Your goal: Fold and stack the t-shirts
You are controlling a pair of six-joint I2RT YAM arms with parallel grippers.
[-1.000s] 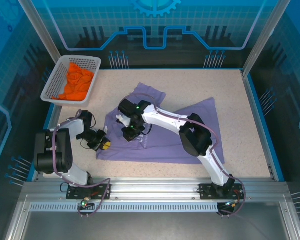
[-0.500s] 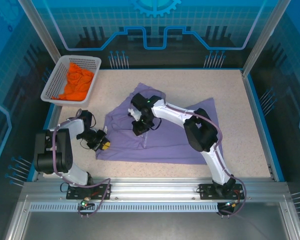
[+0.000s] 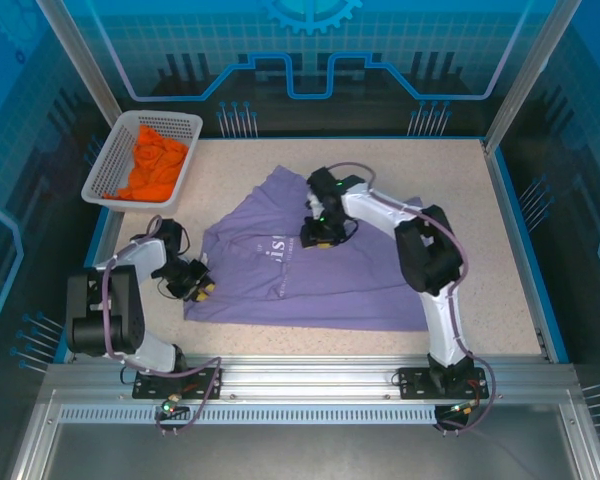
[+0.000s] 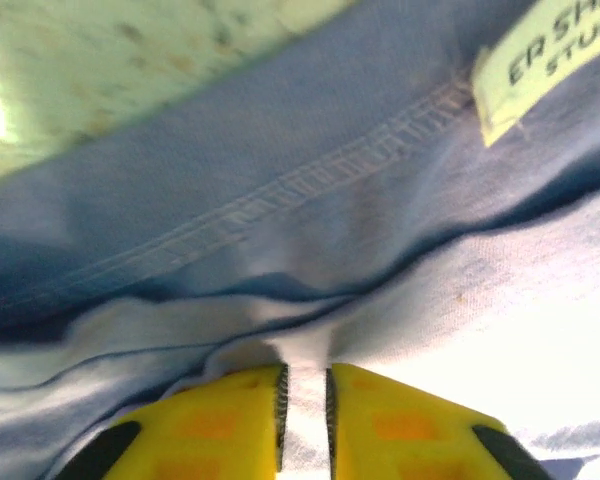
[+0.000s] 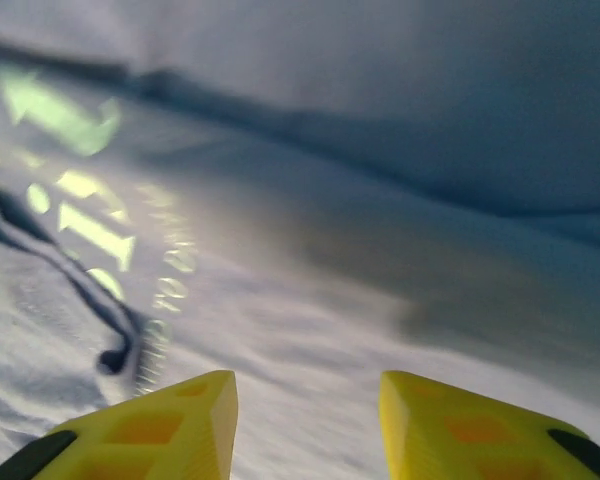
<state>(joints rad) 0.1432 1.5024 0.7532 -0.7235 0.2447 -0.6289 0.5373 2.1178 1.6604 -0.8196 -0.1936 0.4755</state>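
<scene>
Jaws of left gripper (image 4: 305,378) pinch a ridge of purple shirt (image 3: 310,290), those of right gripper (image 5: 305,390) stand apart just above it; flatten wrinkles ahead before folding.

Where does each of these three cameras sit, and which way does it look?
Top external: fixed above and behind the arms, looking down at the speckled table, both arms, the lavender-purple cloth t-shirt and bright orange t-shirt in a white mesh basket.
Left wrist: on the left arm, looking past the left gripper, pinching cloth, at the stitched hem.
Right wrist: on the right arm, looking past the open right gripper at the cloth.
Shared: all show the purple shirt.
</scene>
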